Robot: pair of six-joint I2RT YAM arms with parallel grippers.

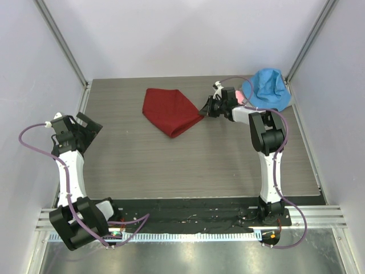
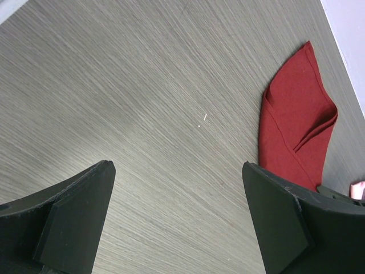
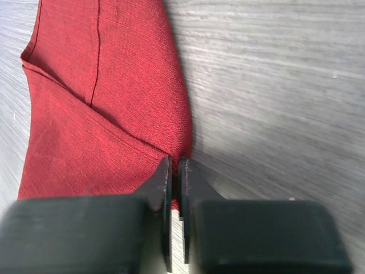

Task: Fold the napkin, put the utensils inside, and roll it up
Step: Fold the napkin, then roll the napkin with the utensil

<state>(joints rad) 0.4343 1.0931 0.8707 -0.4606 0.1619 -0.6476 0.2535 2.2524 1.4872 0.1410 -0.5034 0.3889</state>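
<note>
**Now your right gripper has the napkin by its edge**

Your right gripper (image 3: 175,164) is pressed almost shut, and it pinches the right-hand edge of the napkin (image 1: 170,111). The napkin lies on the far middle of the table (image 1: 171,165), folded over into a pointed shape. From those fingers it runs away to the left. So I think any pull or fold will go along that line, and your right arm is the near one.

Your left gripper (image 2: 177,222) is spread wide and holds nothing. It hangs well apart, at the left side of the table.

You cannot see the fork in any view. It may be under the blue cloth (image 1: 268,85) behind your right arm, or out of view.
</note>
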